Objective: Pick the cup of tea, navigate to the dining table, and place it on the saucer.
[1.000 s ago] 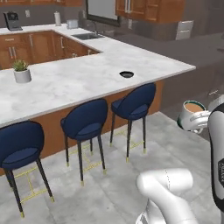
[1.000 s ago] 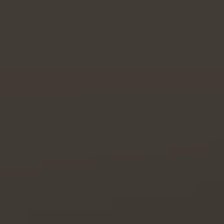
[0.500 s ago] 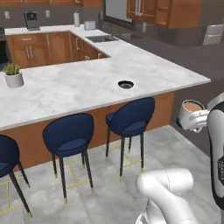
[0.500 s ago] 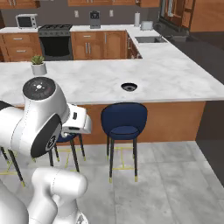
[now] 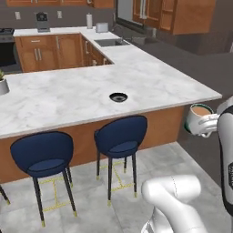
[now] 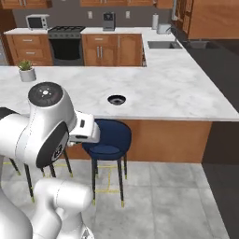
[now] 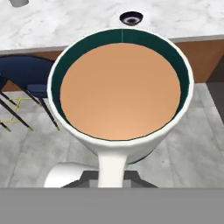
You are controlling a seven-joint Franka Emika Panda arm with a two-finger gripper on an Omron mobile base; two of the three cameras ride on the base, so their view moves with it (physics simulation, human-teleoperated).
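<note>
brown tea [image 7: 120, 89] in cup of tea [image 5: 199, 119], saucer [image 6: 116, 99] apart

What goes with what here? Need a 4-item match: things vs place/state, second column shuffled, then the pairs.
Things:
1. cup of tea
2. saucer
3. potted plant
4. stool

Place or state:
A. tucked under the dining table edge
B. on the marble near its front edge, nothing on it
C. held off the floor beside the table end
D. far left of the marble top

Pairs: 1-C, 2-B, 3-D, 4-A
</note>
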